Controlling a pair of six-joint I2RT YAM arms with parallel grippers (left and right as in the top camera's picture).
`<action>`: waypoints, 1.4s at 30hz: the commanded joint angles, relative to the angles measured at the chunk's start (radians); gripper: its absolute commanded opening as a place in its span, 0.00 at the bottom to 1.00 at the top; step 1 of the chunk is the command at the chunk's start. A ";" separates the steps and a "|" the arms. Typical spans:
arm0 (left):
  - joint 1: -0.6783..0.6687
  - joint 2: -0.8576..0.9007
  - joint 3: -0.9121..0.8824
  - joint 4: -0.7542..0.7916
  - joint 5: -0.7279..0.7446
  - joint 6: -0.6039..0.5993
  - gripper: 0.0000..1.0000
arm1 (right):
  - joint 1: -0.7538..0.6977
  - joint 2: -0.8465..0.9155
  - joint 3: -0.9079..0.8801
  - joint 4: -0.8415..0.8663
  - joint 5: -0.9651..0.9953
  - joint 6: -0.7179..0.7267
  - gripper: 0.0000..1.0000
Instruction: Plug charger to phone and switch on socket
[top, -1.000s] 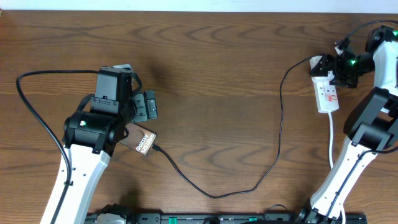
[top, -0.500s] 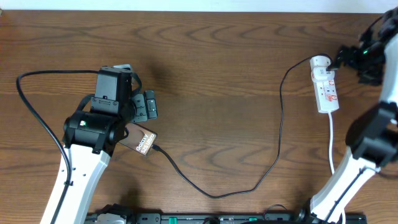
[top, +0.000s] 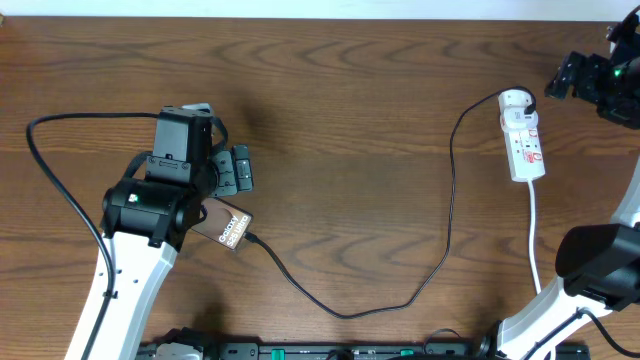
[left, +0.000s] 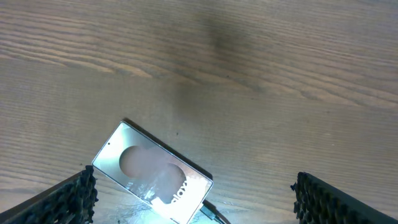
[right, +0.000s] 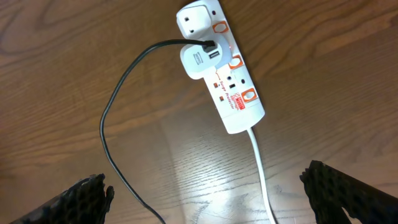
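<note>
Right gripper (right: 208, 186): jaws wide apart, nothing between them, held up in the air off the table. Just to its left, a little nearer the robot, the socket (top: 523, 138) lies flat. Long axis runs roughly away-to-toward the robot; rounded end far, white cord (top: 533, 225) leaving the near end. White adapter (right: 199, 60) sits in it near the far end, with the charger (top: 450, 200) cable coming out of it. Red marks run along one side; switch position too small to read. The right arm is much the nearer, so the switch looks like its job: come down and left onto the strip's top face.

Left gripper (top: 238, 168): jaws also apart, empty, hovering just beyond the phone (top: 228, 226). The phone lies flat, partly under the left arm, long axis diagonal, lettered end pointing toward the table's middle and the robot. The charger tip (top: 252, 238) meets that end; it looks plugged in, though the seating isn't sharp enough to confirm.
</note>
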 joint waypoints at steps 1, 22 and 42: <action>-0.003 0.001 0.015 -0.001 -0.012 0.010 0.98 | 0.002 0.005 0.002 -0.001 -0.004 0.013 0.99; -0.003 -0.002 0.014 -0.003 -0.012 0.010 0.98 | 0.002 0.005 0.002 -0.001 -0.004 0.013 0.99; -0.001 -0.479 -0.421 0.431 -0.012 0.006 0.98 | 0.002 0.005 0.002 -0.001 -0.004 0.013 0.99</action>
